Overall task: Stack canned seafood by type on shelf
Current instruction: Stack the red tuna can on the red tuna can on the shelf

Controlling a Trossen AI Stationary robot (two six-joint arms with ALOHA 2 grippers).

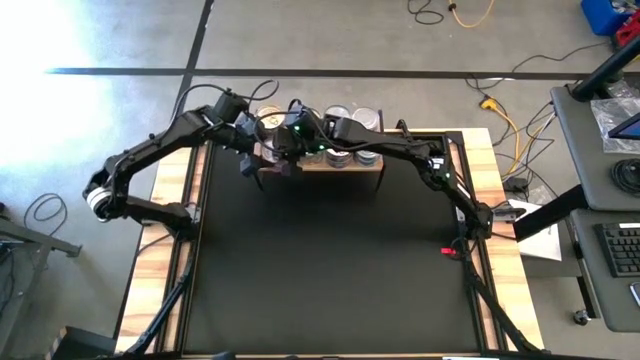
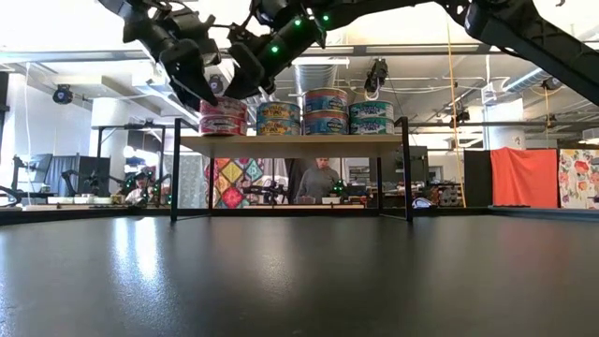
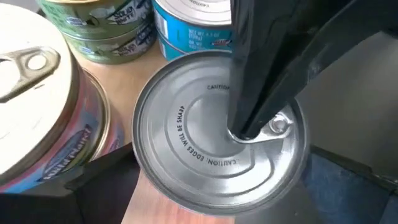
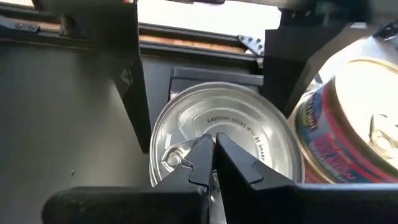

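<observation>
Placing step, looks like: silver-lid can [image 3: 221, 127] sits on the shelf [image 2: 290, 145] at its left end, beside a pink-label can [image 3: 46, 112]. Right gripper [image 4: 214, 163], fingers pressed together, tips resting on the lid; left gripper [image 1: 262, 158] spread wide around the can. Next prob. calls for the left drawing back to the left while the right stays put, w/o nudging the stacks.

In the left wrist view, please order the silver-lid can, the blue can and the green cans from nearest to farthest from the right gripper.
1. Silver-lid can: the shut right gripper rests on its lid.
2. Blue can: just behind it.
3. Green cans: farther, beside the blue can.
</observation>
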